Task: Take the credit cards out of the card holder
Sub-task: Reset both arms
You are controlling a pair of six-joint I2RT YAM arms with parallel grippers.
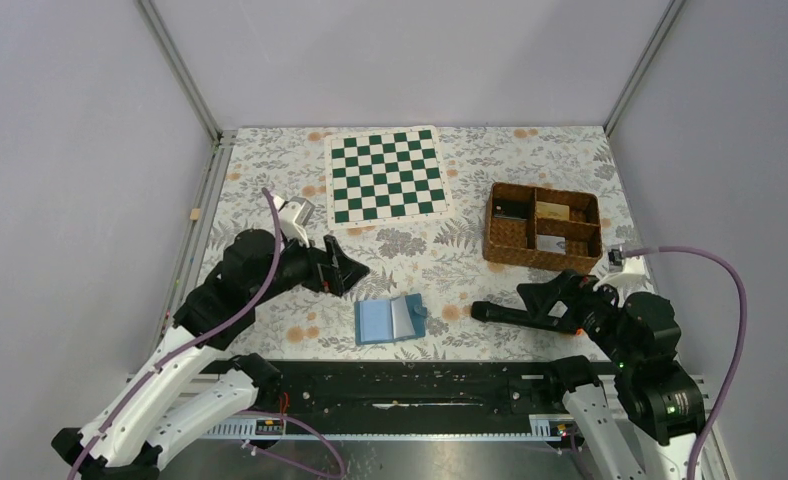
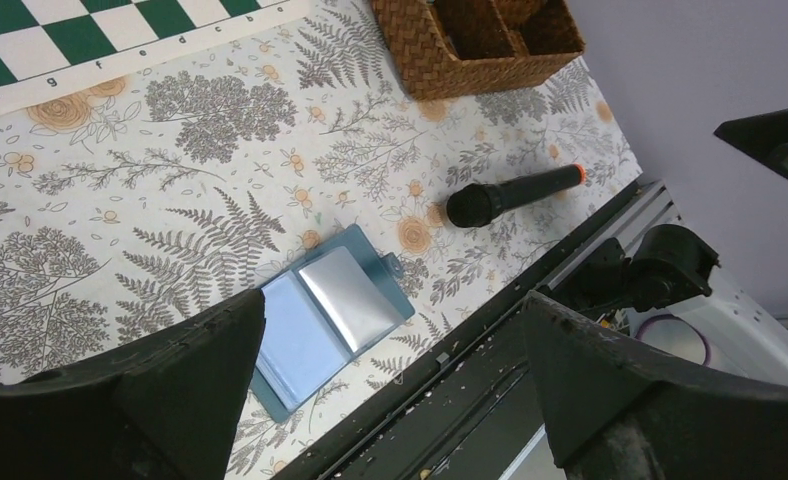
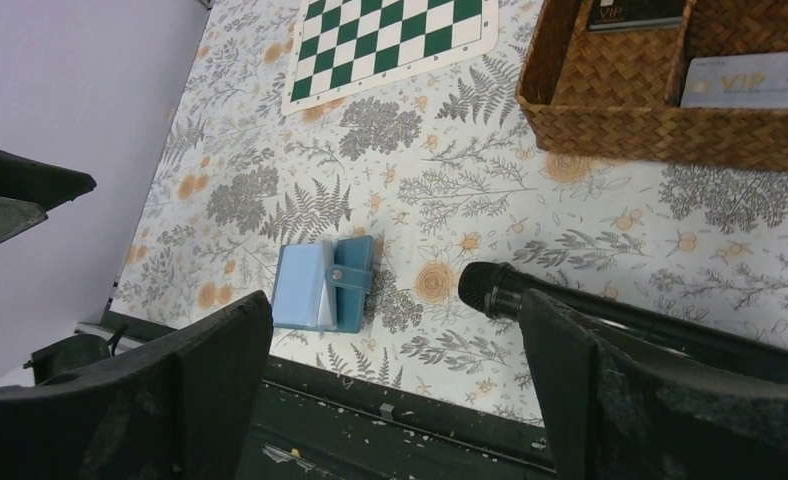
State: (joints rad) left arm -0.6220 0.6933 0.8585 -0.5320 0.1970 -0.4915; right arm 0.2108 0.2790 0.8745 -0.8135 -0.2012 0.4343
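Two tools hang spread and empty by the card holder (image 1: pixel 391 320), open at the table's (image 1: pixel 270 200) 6 o'clock edge: left tool (image 1: pixel 348 268) at its 10, right tool (image 3: pixel 395 310) at its 3. At 2 o'clock the basket (image 1: pixel 530 258) shows credit cards (image 3: pixel 760 78); pin one leaf, slide any leftover out flat

Top external view: high above and behind the arm bases, looking steeply down on the whole floral-patterned table (image 1: pixel 270 170). Left and right wrist views: low, close and oblique, aimed inward from opposite sides. Both share the small blue two-leaf card holder (image 2: pixel 310 320) and the black cylindrical microphone (image 2: pixel 510 195) by the near edge.
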